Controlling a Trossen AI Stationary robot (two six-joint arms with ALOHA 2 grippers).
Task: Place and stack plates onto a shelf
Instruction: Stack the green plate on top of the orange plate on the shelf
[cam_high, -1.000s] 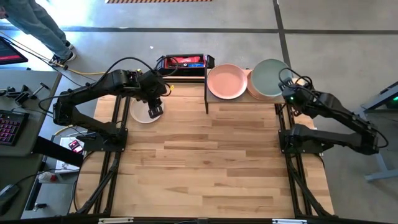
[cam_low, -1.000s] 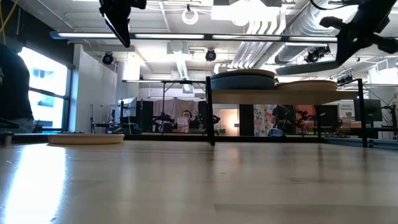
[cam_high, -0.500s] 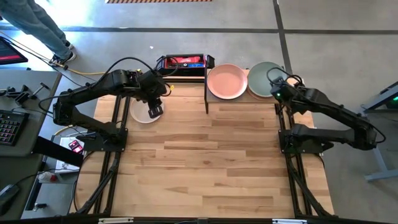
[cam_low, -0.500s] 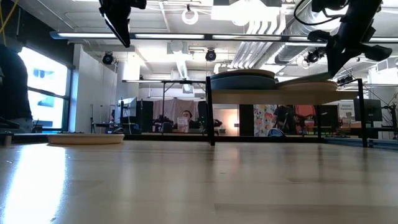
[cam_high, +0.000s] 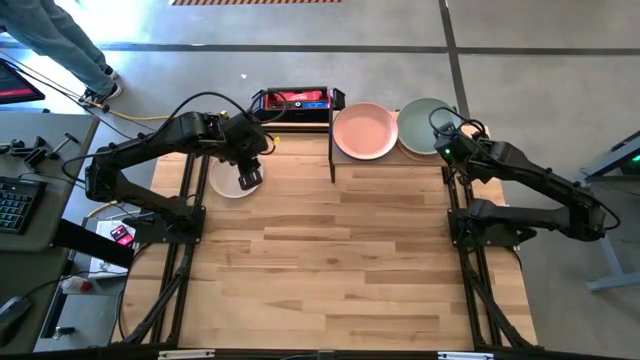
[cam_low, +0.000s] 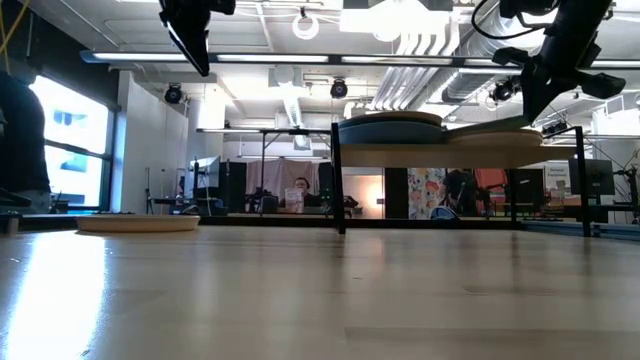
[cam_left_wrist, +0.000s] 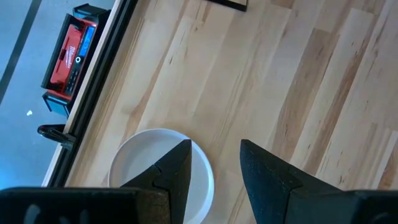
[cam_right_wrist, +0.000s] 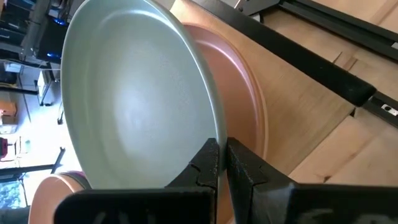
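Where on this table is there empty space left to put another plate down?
The wooden table is bare across its whole near half, between the two arm bases. Crowded spots: the far left, where the left tool hangs open over a cream plate, and the shelf, filled by a pink plate and the sage green plate the right tool grips.

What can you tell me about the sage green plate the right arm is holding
The sage green plate is round, shallow and matte, with a low raised rim. The right gripper is shut on its near edge. It sits over the right end of the shelf, on top of a salmon plate whose rim shows beneath it. In the low view it looks slightly tilted, so whether it rests flat is unclear. A pink plate lies just left of it.
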